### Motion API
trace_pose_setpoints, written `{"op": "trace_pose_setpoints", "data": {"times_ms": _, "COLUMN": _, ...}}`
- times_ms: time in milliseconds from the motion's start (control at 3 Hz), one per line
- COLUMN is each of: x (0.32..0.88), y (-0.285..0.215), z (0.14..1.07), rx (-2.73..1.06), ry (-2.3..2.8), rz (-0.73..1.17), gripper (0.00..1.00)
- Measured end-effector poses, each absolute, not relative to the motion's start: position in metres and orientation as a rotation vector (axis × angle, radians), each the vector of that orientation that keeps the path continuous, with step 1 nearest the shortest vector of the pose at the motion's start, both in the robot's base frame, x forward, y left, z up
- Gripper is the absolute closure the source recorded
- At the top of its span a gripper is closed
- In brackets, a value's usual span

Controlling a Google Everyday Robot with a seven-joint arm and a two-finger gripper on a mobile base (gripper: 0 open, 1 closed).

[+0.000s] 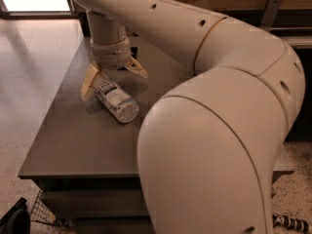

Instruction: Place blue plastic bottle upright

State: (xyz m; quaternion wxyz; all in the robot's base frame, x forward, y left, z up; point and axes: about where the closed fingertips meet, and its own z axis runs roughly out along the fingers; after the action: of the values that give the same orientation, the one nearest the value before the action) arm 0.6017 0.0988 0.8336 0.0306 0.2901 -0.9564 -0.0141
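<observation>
arm [214, 82]: your biggest thing in view, it fills the right side and reaches over to the far left of the table
table [73, 140]: dark flat top, the bottle is a loose thing you can see on it
gripper [113, 74]: low over the table's far left part, pointing down, its two yellowish fingers [90, 80] spread wide and closed on nothing
bottle [116, 100]: lying on its side, base toward the camera, label up, neck end tucked under the gripper between the fingers; the left finger is just beside it, contact can't be told
progress: early, nothing done that you can see; the bottle is down flat and not gripped
left to do: you'd need to close on it, tip it up onto its base, let go
count: one arm, one gripper with two fingers, one table, one bottle
</observation>
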Motion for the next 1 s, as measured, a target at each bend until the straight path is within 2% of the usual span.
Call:
{"op": "trace_pose_setpoints", "data": {"times_ms": 333, "x": 0.5973, "y": 0.0971, "z": 0.8318, "rx": 0.853, "ry": -2.961, "rz": -0.059, "gripper": 0.00}}
{"op": "trace_pose_setpoints", "data": {"times_ms": 667, "x": 0.5912, "y": 0.0983, "z": 0.8318, "rx": 1.008, "ry": -3.000, "rz": -0.136, "gripper": 0.31}}
{"op": "trace_pose_setpoints", "data": {"times_ms": 1000, "x": 0.5893, "y": 0.1027, "z": 0.8322, "rx": 1.122, "ry": -3.001, "rz": -0.173, "gripper": 0.54}}
